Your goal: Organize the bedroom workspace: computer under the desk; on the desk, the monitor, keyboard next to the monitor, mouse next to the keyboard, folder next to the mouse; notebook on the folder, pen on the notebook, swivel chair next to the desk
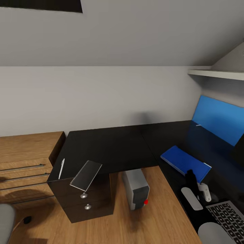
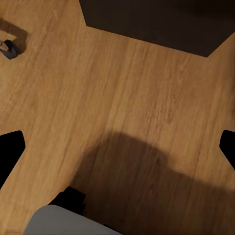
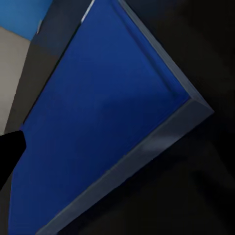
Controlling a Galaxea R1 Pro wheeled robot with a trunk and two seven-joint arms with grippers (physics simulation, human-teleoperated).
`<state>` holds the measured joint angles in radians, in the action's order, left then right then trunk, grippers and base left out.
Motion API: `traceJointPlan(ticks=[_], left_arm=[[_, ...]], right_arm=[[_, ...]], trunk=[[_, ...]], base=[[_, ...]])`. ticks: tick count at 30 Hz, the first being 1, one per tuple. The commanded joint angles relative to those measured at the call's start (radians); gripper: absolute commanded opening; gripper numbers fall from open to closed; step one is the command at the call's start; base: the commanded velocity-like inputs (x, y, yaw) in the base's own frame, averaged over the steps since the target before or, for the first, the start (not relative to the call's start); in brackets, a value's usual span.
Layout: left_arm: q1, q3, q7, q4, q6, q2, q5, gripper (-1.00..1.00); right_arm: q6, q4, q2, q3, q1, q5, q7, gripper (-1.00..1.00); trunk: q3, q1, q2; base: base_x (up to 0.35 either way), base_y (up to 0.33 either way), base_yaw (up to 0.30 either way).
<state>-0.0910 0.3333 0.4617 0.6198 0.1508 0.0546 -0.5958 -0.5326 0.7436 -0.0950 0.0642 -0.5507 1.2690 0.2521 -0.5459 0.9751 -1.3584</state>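
Done: flat bright-blue folder (image 1: 185,162) lies on the glossy black surface (image 1: 112,145) just beyond your right gripper (image 1: 191,177), jaw state unreadable. Outstanding: thin dark notebook (image 1: 86,175), white pen (image 1: 61,168), well apart.

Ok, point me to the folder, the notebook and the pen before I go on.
folder (image 1: 184,162), head view, middle of its blue cover, on the desk.
notebook (image 1: 86,175), head view, centre of its cover, overhanging the desk's edge.
pen (image 1: 61,168), head view, midway along its white shaft.
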Motion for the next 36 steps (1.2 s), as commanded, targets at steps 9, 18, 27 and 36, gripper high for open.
traceJointPlan(ticks=[9,18,27,36], left_arm=[[-0.001,0.007,0.006,0.000,0.007,-0.001,-0.010,1.00],[-0.001,0.007,0.004,0.000,0.004,-0.001,-0.013,1.00],[-0.001,0.008,0.006,-0.006,0.000,-0.001,-0.015,1.00],[-0.001,0.009,0.007,-0.061,-0.002,0.002,-0.013,1.00]], right_arm=[[0.016,0.000,0.000,-0.001,0.000,0.023,0.003,1.00],[0.017,0.000,0.001,-0.001,0.000,0.023,0.001,1.00],[0.016,0.012,0.004,-0.002,0.000,-0.024,0.001,1.00],[0.015,0.061,0.006,-0.011,0.000,-0.059,0.002,1.00]], trunk=[[0.005,-0.008,0.013],[0.033,-0.042,0.076],[0.062,-0.077,0.139],[0.090,-0.111,0.202]], base=[[-0.001,0.000,0.000],[0.000,0.000,0.000],[0.000,0.000,0.000],[0.000,0.000,0.000]])
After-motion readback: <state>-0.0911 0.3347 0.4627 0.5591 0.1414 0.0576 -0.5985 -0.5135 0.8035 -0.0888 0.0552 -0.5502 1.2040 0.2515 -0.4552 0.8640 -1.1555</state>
